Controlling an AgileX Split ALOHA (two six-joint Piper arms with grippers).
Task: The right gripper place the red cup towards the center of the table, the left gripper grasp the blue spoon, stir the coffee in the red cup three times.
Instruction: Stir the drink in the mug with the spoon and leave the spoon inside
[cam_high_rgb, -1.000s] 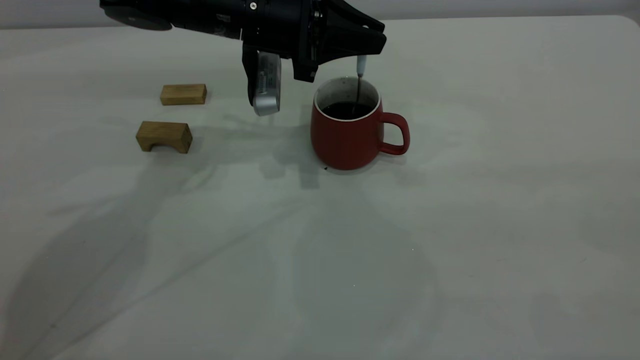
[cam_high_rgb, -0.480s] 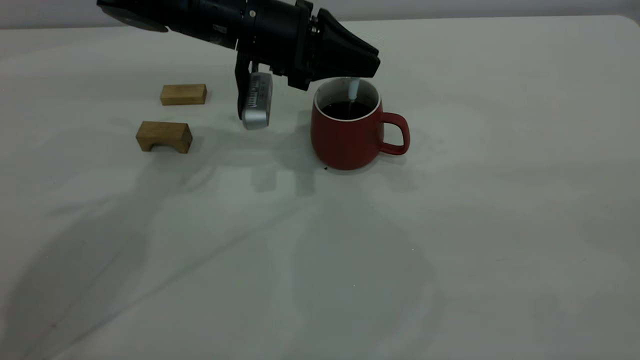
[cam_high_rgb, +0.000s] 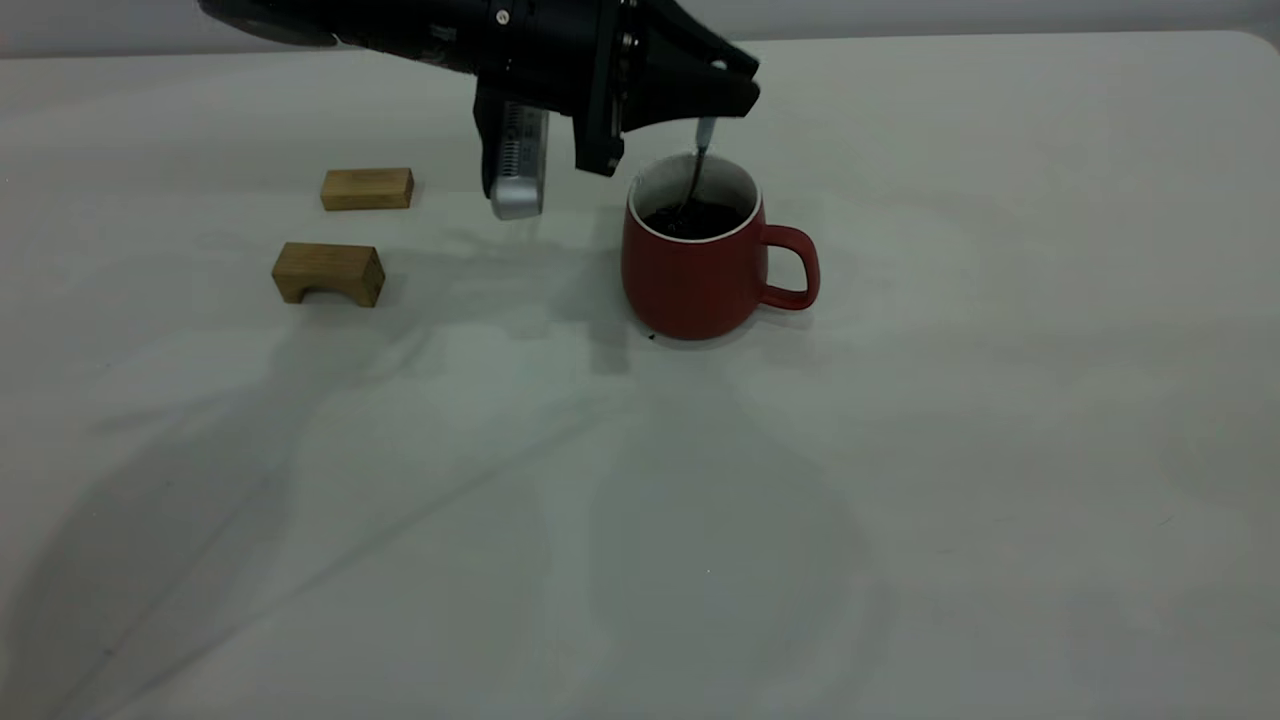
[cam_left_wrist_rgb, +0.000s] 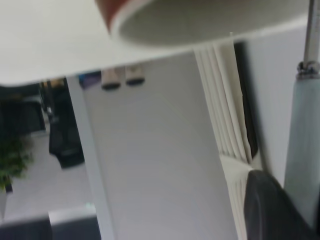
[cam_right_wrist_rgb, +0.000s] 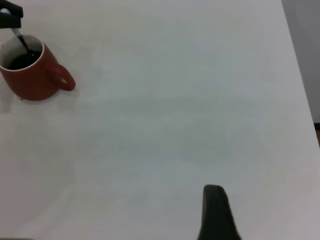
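Note:
The red cup (cam_high_rgb: 700, 275) stands upright near the middle of the table (cam_high_rgb: 900, 450), its handle pointing right, with dark coffee (cam_high_rgb: 700, 218) inside. Just above its rim hovers my left gripper (cam_high_rgb: 735, 98), shut on the pale handle of the blue spoon (cam_high_rgb: 705, 132). The spoon's metal neck slants down into the coffee and its bowl is hidden below the surface. The left wrist view shows the spoon handle (cam_left_wrist_rgb: 302, 145) beside one black finger (cam_left_wrist_rgb: 270, 210), with the cup's rim (cam_left_wrist_rgb: 200, 25) beyond. My right gripper (cam_right_wrist_rgb: 216, 212) is parked far from the cup (cam_right_wrist_rgb: 32, 75).
Two wooden blocks lie left of the cup: a flat one (cam_high_rgb: 367, 188) farther back and an arched one (cam_high_rgb: 328, 272) nearer. The left arm's silver ribbed block (cam_high_rgb: 517, 160) hangs beside the cup.
The left gripper dipped toward the cup, then rose again. The spoon's lower end swung leftward in the coffee, and the spoon now leans instead of hanging straight. The cup stayed put.

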